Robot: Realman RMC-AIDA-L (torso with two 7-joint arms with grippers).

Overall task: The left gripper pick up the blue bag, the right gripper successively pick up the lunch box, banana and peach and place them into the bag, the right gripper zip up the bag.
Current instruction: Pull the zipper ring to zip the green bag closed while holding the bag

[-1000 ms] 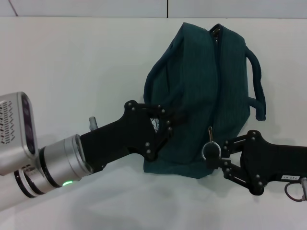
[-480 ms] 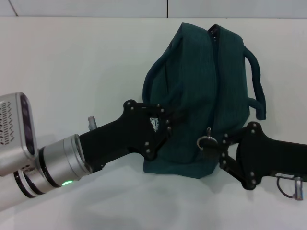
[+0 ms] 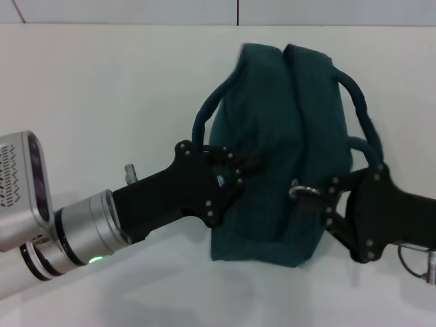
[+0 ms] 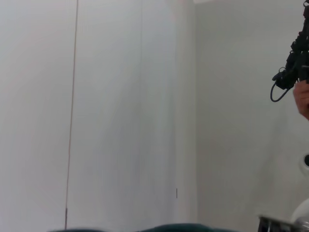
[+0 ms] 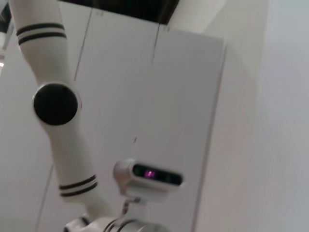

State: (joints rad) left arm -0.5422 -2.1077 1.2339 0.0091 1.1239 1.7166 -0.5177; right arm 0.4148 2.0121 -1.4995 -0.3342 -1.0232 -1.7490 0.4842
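blue bag (image 3: pixel 286 143) upright on the white table (image 3: pixel 102 88), toward its far edge and a little right of middle, zipper line running up its face, two cord handles arching at either side. left gripper (image 3: pixel 235 174) in from the near-left corner, clenched on the bag's left side just below the handle. right gripper (image 3: pixel 325 197) in from the right edge, pinching the ring pull (image 3: pixel 304 193) low on the bag's front
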